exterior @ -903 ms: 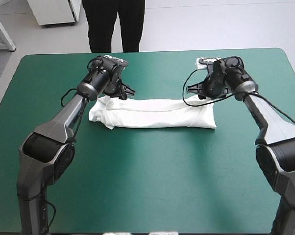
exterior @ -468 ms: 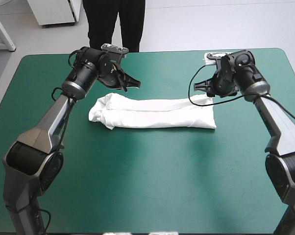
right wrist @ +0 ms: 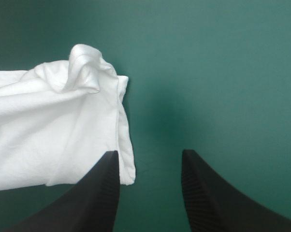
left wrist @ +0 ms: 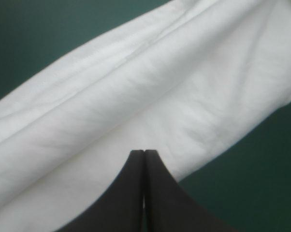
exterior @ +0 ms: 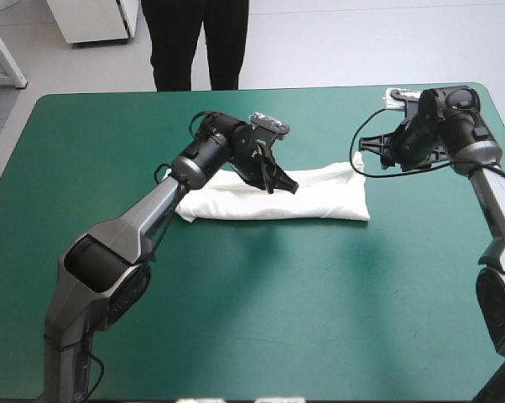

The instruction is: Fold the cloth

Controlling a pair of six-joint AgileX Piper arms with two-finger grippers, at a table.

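The white T-shirt (exterior: 320, 195) lies as a long folded strip across the middle of the teal-green table (exterior: 261, 311). My left gripper (exterior: 283, 182) is shut, its black tips over the strip's middle with nothing between them. In the left wrist view the shut gripper (left wrist: 144, 152) points at the T-shirt (left wrist: 136, 96), which runs slantwise ahead of it. My left arm hides the strip's left end. My right gripper (exterior: 373, 153) hovers open just beyond the strip's far right corner. In the right wrist view the open gripper (right wrist: 150, 153) has one finger beside the end of the T-shirt (right wrist: 53, 125) and holds nothing.
Bare teal-green cover lies all round the strip, widest toward the near edge (exterior: 261, 390). A person's legs stand beyond the far edge, away from the tabletop.
My left gripper has shut and swung from the strip's left end to over its middle. My right gripper has drawn back to the right, away from the right end.
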